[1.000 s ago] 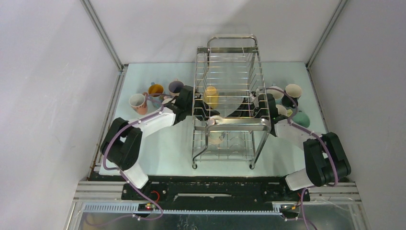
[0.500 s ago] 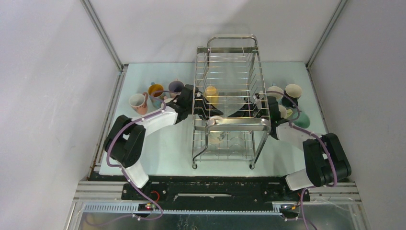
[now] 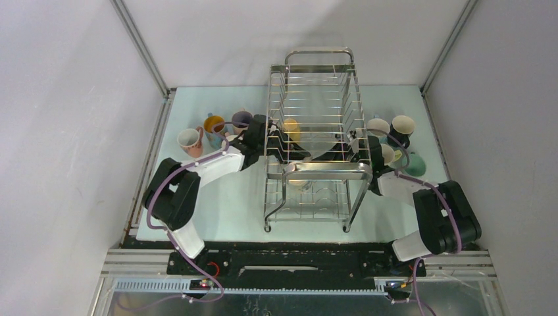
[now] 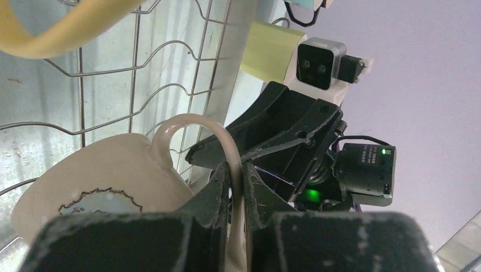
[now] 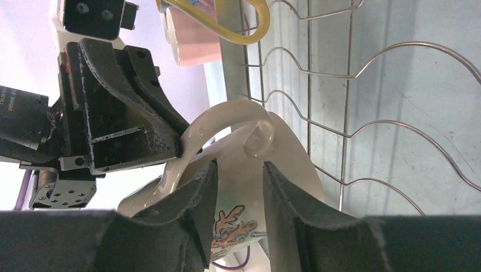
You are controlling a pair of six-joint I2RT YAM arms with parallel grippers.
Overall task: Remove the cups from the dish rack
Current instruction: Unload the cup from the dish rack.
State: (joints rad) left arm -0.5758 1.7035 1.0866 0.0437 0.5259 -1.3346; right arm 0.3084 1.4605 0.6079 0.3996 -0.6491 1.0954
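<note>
The chrome dish rack [image 3: 320, 167] stands mid-table. A yellow cup [image 3: 290, 129] sits in its upper tier. A cream cup [image 3: 298, 182] with a printed picture lies in the rack beneath the front bar. My left gripper [image 4: 235, 177] reaches in from the left and is shut on the cream cup's [image 4: 108, 175] looped handle. My right gripper [image 5: 239, 170] reaches in from the right. Its jaws stand open just in front of the cream cup's [image 5: 283, 141] body, below the handle. In the top view the left gripper [image 3: 279, 146] and the right gripper [image 3: 347, 150] face each other inside the rack.
A pink cup [image 3: 189, 139], an orange cup [image 3: 213, 123] and a dark cup [image 3: 241, 118] stand left of the rack. A light cup [image 3: 378, 126], a black cup [image 3: 402, 125], a cream cup [image 3: 389, 153] and a green cup [image 3: 415, 163] stand to its right. Rack wires [image 5: 351, 85] hem in both grippers.
The left arm has pushed a little further toward the rack. The right gripper has stayed about where it was, turning a little. The cups on the table have not moved.
</note>
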